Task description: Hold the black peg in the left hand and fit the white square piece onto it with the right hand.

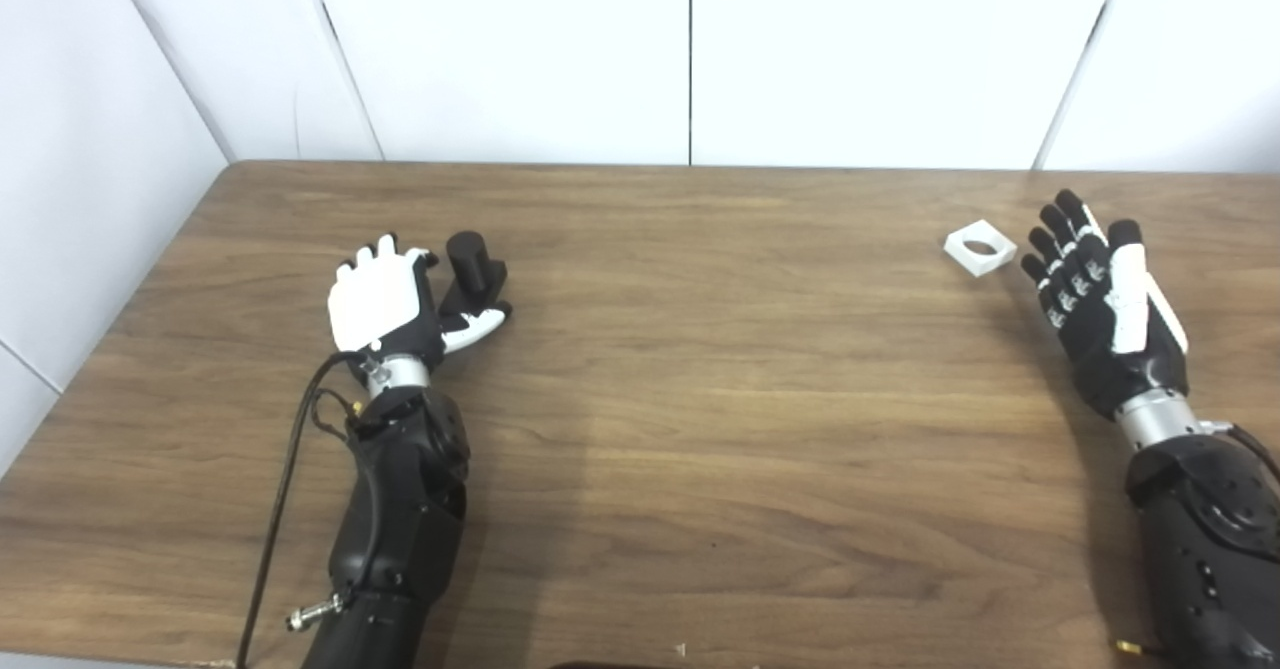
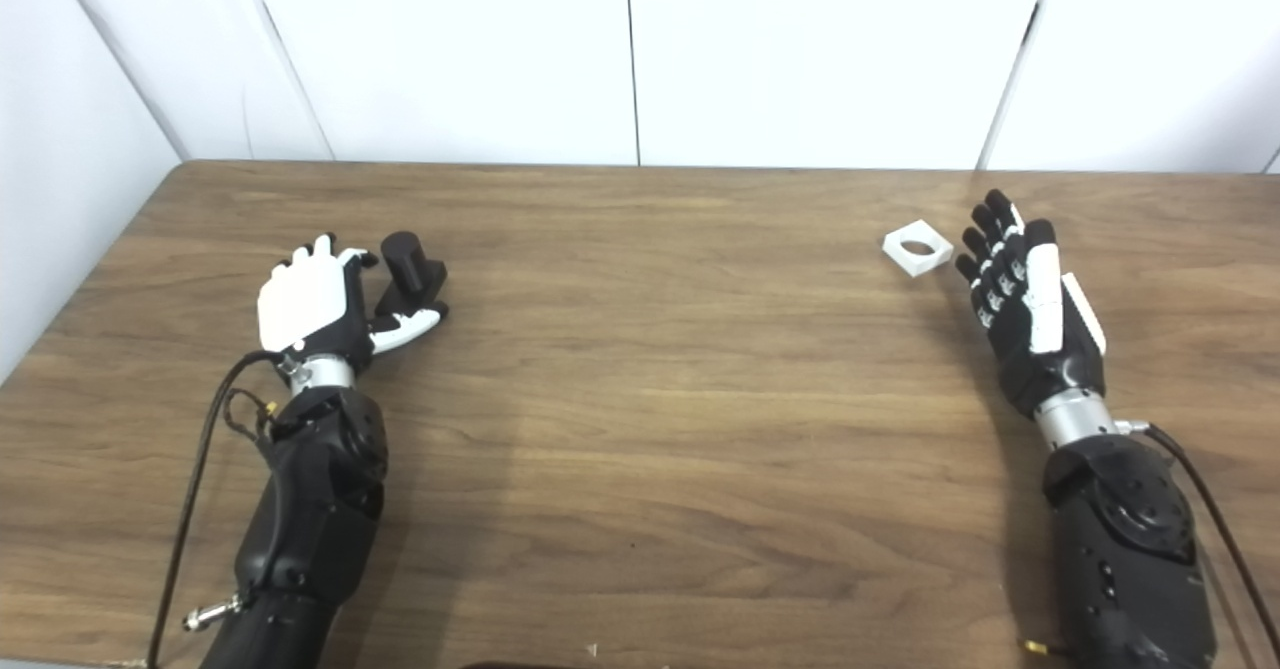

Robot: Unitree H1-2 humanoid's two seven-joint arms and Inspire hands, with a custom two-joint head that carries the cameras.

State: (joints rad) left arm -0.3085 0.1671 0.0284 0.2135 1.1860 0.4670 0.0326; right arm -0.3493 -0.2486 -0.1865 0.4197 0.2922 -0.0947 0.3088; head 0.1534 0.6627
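The black peg (image 1: 472, 267), a short cylinder on a black base, stands on the wooden table (image 1: 700, 399) at the left. My left hand (image 1: 385, 301) is right beside it on its left, fingers apart, with the thumb reaching under the peg's near side; I cannot tell if it touches. The white square piece (image 1: 980, 247), with a round hole, lies flat at the right. My right hand (image 1: 1100, 294) is open, fingers stretched, just right of and nearer than the piece, not touching it.
White wall panels (image 1: 690, 49) rise behind the table's far edge, and a wall runs along its left side. A black cable (image 1: 285, 479) hangs beside my left forearm. Bare wood lies between the two hands.
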